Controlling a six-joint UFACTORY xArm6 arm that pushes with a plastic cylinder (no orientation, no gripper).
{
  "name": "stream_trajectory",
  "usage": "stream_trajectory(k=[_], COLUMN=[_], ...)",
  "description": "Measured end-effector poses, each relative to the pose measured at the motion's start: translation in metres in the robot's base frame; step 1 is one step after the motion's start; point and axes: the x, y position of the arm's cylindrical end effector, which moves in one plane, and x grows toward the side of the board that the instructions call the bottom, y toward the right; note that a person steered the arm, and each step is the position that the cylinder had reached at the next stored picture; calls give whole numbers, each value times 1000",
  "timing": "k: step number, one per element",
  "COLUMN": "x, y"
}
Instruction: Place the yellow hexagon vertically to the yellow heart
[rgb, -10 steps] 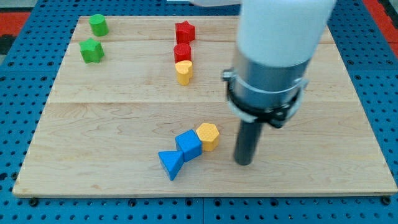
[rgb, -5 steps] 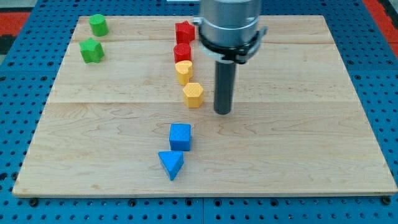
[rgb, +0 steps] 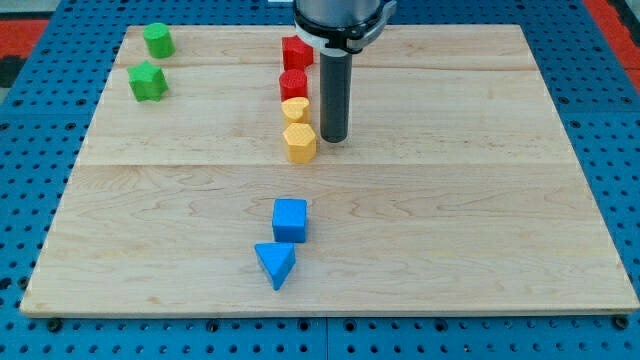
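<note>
The yellow hexagon (rgb: 300, 143) sits directly below the yellow heart (rgb: 295, 108) and touches it, in one column near the board's upper middle. My tip (rgb: 333, 137) stands just to the right of the hexagon, close beside it. The rod rises toward the view's top.
A red cylinder (rgb: 293, 84) and a red star (rgb: 296, 51) continue the column above the heart. A blue cube (rgb: 290, 219) and a blue triangle (rgb: 275, 263) lie lower down. A green cylinder (rgb: 157, 41) and a green star (rgb: 147, 81) sit at the upper left.
The yellow hexagon moved from beside the blue cube up to just below the yellow heart. My tip travelled up and left with it. The blue cube shifted slightly.
</note>
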Motion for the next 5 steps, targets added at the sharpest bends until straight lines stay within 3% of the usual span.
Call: stream_trajectory(k=[5], x=[28], y=[-9])
